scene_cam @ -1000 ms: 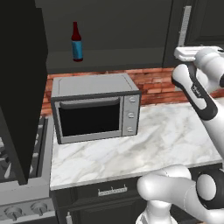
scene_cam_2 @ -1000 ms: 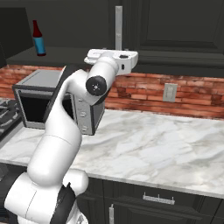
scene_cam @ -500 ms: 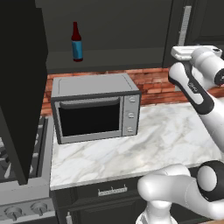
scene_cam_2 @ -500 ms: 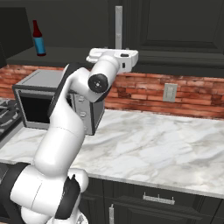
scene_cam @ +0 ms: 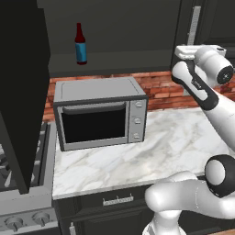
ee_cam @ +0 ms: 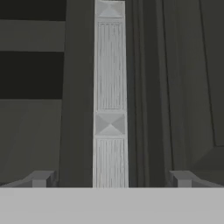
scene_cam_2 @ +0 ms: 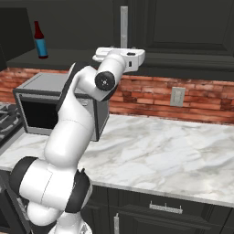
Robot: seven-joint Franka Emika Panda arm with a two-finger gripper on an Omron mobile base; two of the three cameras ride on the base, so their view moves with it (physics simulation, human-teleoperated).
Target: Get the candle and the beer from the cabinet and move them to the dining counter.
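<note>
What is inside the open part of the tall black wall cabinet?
A slim dark red-brown glass beer bottle stands on the cabinet's shelf. No candle is visible; the closed right-hand door hides everything behind it.

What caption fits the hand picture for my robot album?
Open gripper lined up on the silver handle of the black cabinet, fingertips either side of the bar.

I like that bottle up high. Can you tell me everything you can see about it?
The beer is a slim bottle of dark red-brown glass with a narrow neck and a blue label around its middle. It stands upright, alone, on the shelf of the open cabinet, near the left side, above the toaster oven. Nothing touches it except the shelf beneath. The right base view shows it too, at the far upper left. The gripper is away from it, open, facing a silver handle.
</note>
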